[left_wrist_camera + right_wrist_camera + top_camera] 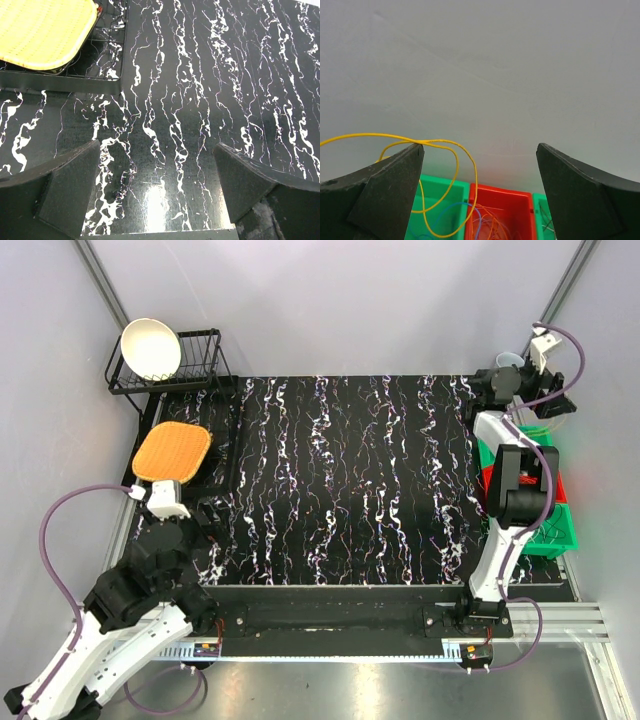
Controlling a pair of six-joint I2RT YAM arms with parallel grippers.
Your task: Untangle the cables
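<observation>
From above, the red bin [556,486] sits at the right edge of the black marbled mat [340,490]. The right arm [515,490] reaches up and beyond the red bin with its head held high. I'd judge that is so a wire can be drawn up clear of its neighbours. The cables are too fine to pick out from here. The left arm [130,590] waits well apart from the red bin, across the whole mat, beside a yellow woven tray [172,452].

Through the left wrist camera, the left gripper [157,145] has its jaws spread wide with nothing between them and only bare mat beneath. No wire lies on this side, far from the red bin.

Through the right wrist camera, the right gripper [480,147] is also spread wide and clamps nothing. A yellow cable [440,142] lies across the tip of one finger [395,180]. It seems to hang there rather than be held, though the contact is hard to be sure of. From the finger it loops down into a green bin [437,186] just beside the red bin. The other cables [492,222], thin orange, red and blue strands, lie bunched mostly inside the red bin, below the fingers.
</observation>
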